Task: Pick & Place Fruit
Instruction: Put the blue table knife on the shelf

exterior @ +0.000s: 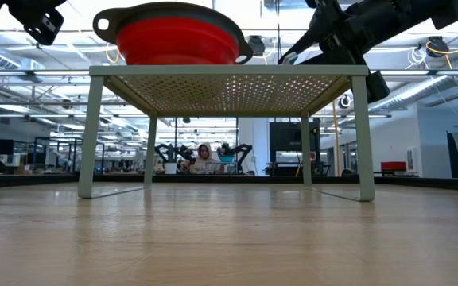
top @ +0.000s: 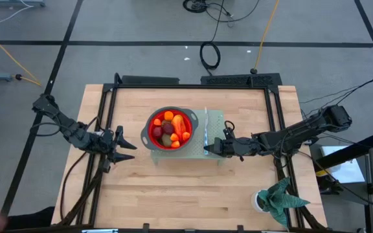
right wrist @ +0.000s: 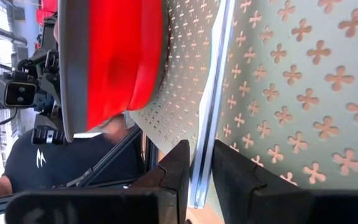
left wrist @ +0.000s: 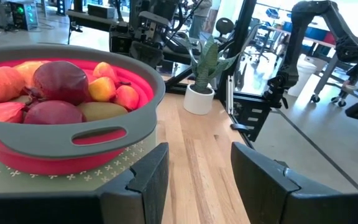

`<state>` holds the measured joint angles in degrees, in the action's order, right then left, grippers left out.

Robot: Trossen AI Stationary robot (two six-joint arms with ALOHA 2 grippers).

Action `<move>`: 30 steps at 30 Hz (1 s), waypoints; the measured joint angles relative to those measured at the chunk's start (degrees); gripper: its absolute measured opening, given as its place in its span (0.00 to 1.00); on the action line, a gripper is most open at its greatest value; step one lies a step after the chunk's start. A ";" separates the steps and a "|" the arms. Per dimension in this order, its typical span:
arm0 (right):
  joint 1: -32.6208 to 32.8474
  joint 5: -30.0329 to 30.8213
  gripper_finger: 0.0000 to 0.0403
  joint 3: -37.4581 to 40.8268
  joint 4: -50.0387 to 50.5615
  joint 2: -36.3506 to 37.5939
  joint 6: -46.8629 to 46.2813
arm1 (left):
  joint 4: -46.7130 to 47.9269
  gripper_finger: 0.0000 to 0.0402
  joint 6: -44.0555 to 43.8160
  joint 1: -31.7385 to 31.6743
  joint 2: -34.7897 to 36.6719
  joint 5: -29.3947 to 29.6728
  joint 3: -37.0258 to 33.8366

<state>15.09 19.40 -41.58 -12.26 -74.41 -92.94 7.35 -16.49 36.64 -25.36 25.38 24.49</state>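
Centre frame in the high view, the fruit (top: 168, 129) sits piled in the red bowl (top: 146, 140): dark red rounds, a kiwi and orange bits, all inside the grey rim. The bowl stands on the left half of the pale rack (top: 216, 120), raised above the surface (top: 173, 194). Just right of the bowl lies the knife (top: 206, 133), running up and down the frame.

At the knife's lower end is the right gripper (top: 214, 149), and its wrist view shows the fingers drawn narrow on either side of the blade. That looks like a clamp on the knife, not on fruit.

Left of the bowl, the left gripper (top: 127, 142) hangs open and empty, pointed past the rim.

With a blade in the grip this close to a loaded bowl, I'd say the move wants a clean, level draw toward frame right. It should stay clear of the rim, with no twist that could tip the rack.
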 joint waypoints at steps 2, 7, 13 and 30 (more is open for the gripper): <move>0.00 0.09 0.15 -0.02 0.29 0.00 -0.48 | 0.01 0.43 -0.03 -0.01 0.00 0.01 0.00; 0.02 1.46 0.15 -1.63 4.25 0.00 -0.25 | 0.00 0.43 -0.15 0.01 0.00 0.01 0.00; 0.02 1.29 0.13 -6.69 13.75 -0.15 1.27 | 0.00 0.43 -0.16 -0.01 0.00 0.03 0.00; 0.76 1.38 0.12 -6.78 13.48 -0.15 -1.09 | -0.33 0.43 -0.20 0.01 -0.01 0.11 0.00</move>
<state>15.86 20.78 -48.36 1.23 -74.56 -94.04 7.03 -16.69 36.64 -25.38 25.49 24.49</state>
